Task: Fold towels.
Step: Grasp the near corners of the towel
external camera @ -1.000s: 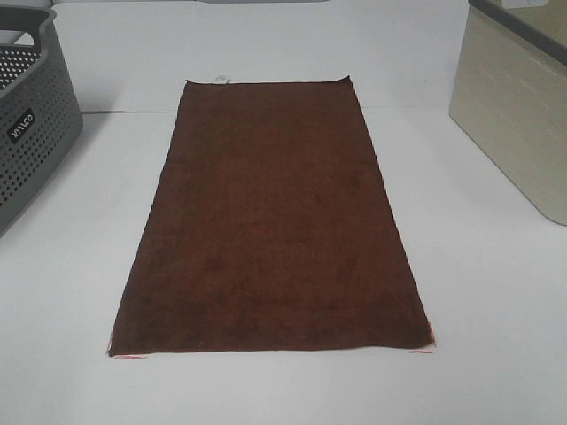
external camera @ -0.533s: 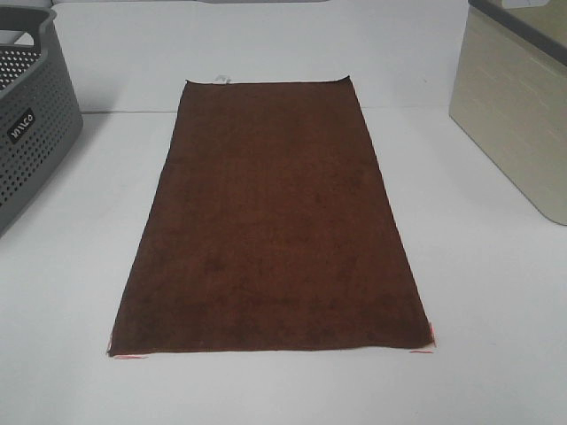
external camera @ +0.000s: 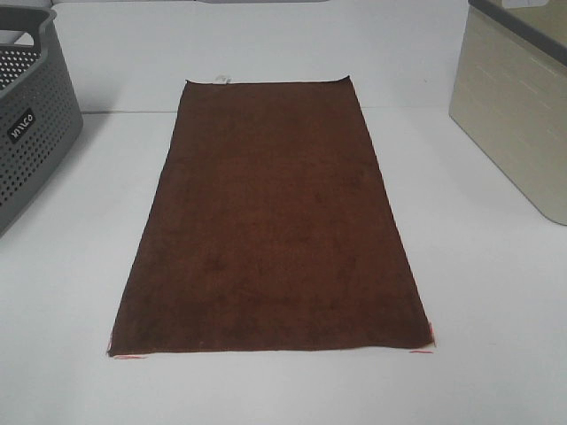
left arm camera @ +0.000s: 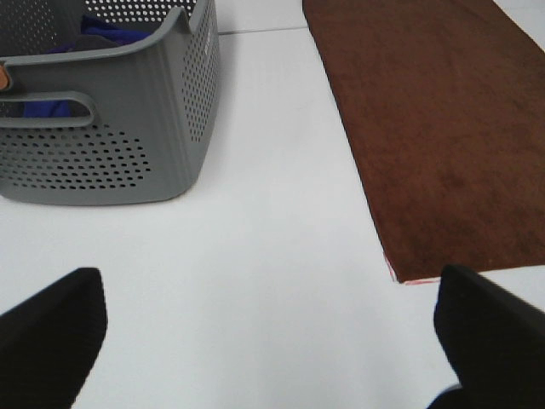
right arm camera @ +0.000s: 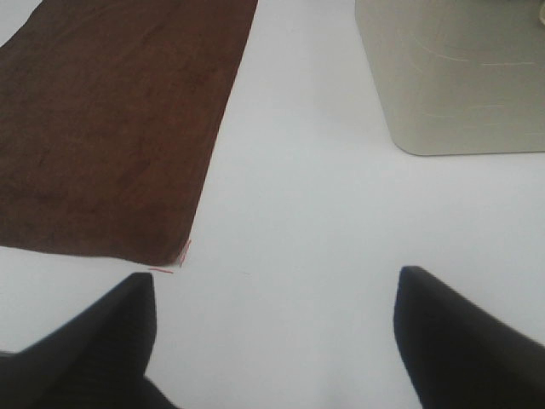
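A dark reddish-brown towel (external camera: 270, 217) lies flat and spread out on the white table, long side running away from me, with a small white tag (external camera: 221, 80) at its far short edge. Neither gripper shows in the high view. In the left wrist view my left gripper (left arm camera: 272, 341) is open and empty above bare table, near the towel's near left corner (left arm camera: 400, 273). In the right wrist view my right gripper (right arm camera: 277, 328) is open and empty, near the towel's near right corner (right arm camera: 174, 256).
A grey perforated basket (external camera: 31, 133) stands at the left and shows in the left wrist view (left arm camera: 111, 128) with blue cloth inside. A beige bin (external camera: 518, 106) stands at the right, also in the right wrist view (right arm camera: 451, 72). Small red marks (external camera: 422, 351) sit at the towel's near corners.
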